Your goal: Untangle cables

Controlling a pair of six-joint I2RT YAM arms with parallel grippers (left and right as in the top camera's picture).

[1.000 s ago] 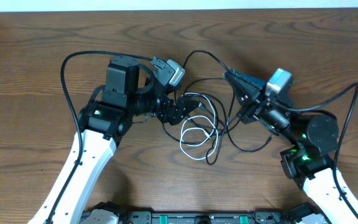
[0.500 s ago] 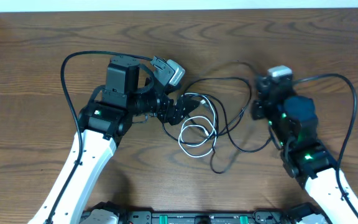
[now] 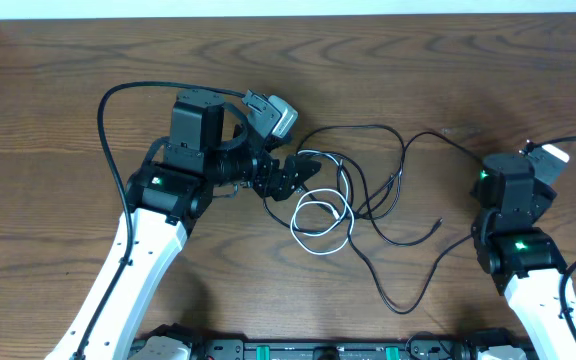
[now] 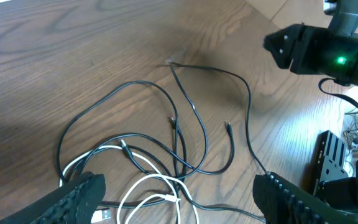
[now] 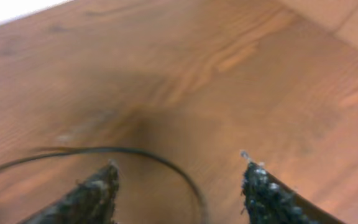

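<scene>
The cables lie mid-table as a loose tangle: a white cable point(image 3: 318, 215) coiled in loops, with black cables point(image 3: 400, 160) looping through and around it. One black strand trails down toward the front edge point(image 3: 398, 305). My left gripper point(image 3: 293, 178) hovers open over the tangle's left side. In the left wrist view its fingers straddle the white cable point(image 4: 148, 193) and the black cables point(image 4: 194, 118) and hold nothing. My right gripper point(image 5: 179, 160) is open near the right side of the table. A thin black cable point(image 5: 166, 158) curves on the wood between its fingers, ungripped.
The right arm's body point(image 3: 513, 195) stands right of the cables, and the left arm point(image 3: 183, 150) rises at their left. A white USB plug point(image 4: 104, 214) lies by the left finger. The wooden table's back edge point(image 3: 288, 14) runs along the top.
My right gripper has opened and let go of a black cable. The right arm swung back to the right, and the black strand now lies stretched out to the right and front. The left arm has not moved.
</scene>
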